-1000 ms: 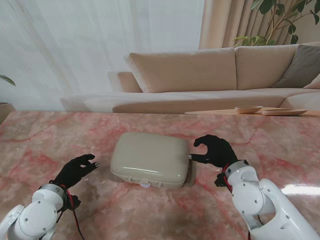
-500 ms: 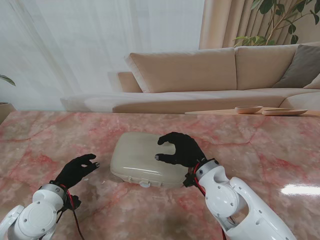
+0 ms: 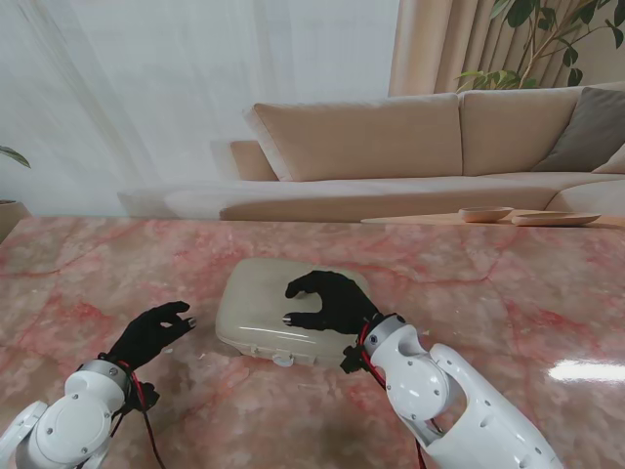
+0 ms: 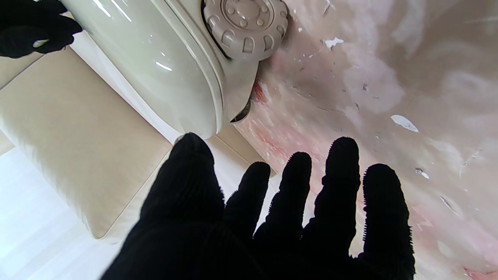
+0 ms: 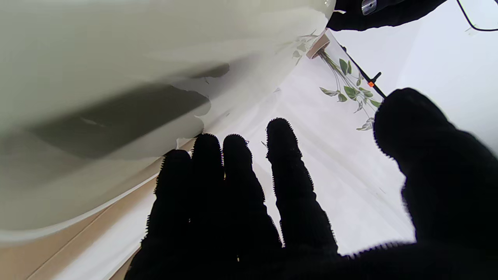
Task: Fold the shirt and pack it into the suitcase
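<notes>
Black-gloved right robot hand (image 3: pixel 327 299): spread over closed suitcase (image 3: pixel 256 311) lid | left robot hand (image 3: pixel 151 332): spread, empty

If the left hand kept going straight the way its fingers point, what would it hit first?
Most likely the suitcase: the left hand points at its near left corner, by the wheel. Bare table lies between them; depth is hard to judge.

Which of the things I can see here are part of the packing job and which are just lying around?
Part of the job:
- closed suitcase on the marble table
- right hand, over the lid
- left hand, open beside the suitcase
- no shirt is visible

Just lying about:
- sofa
- two wooden dishes behind the table
- potted plant
</notes>
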